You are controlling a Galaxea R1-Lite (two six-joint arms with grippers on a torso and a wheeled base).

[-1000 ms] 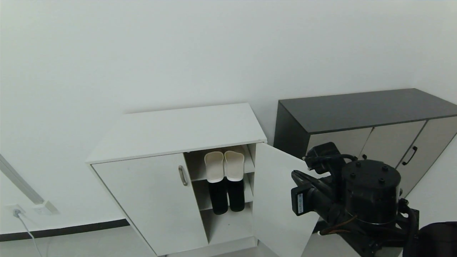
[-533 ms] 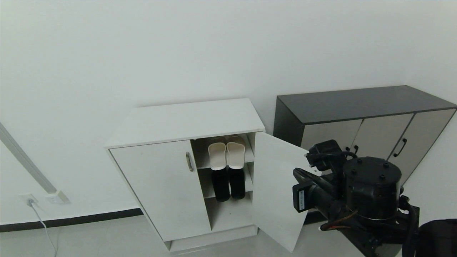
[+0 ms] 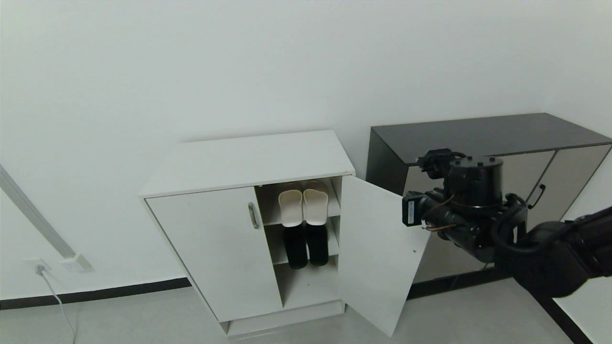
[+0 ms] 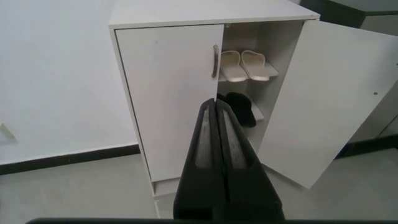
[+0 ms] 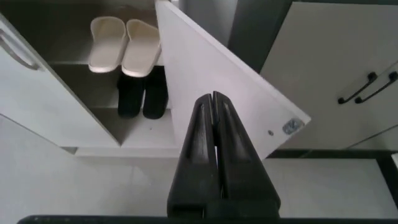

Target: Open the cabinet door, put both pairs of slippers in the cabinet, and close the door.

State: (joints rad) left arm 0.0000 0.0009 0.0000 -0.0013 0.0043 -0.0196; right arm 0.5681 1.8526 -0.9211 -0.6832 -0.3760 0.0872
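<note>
Right claw: fingers pressed together, nothing held — positioned at the free edge of the open door of the cabinet; contact with the door cannot be determined.
Left claw: fingers pressed together, nothing held; in front of the cabinet, apart from it, pointing towards its middle.
Open door: right-hand door of the cabinet, swung wide outward, inner face showing.
Closed door: left-hand door of the cabinet, shut; metal handle upright near its inner edge.
Cream slippers: one pair, side by side on the upper shelf inside the cabinet.
Black slippers: one pair, side by side on the shelf directly below — also inside the cabinet.
Cabinet: white, on the floor, back to the wall.
Dark sideboard: just right of the cabinet, its doors shut.
Wall socket: left of the cabinet, well apart, with a cable hanging from it.
</note>
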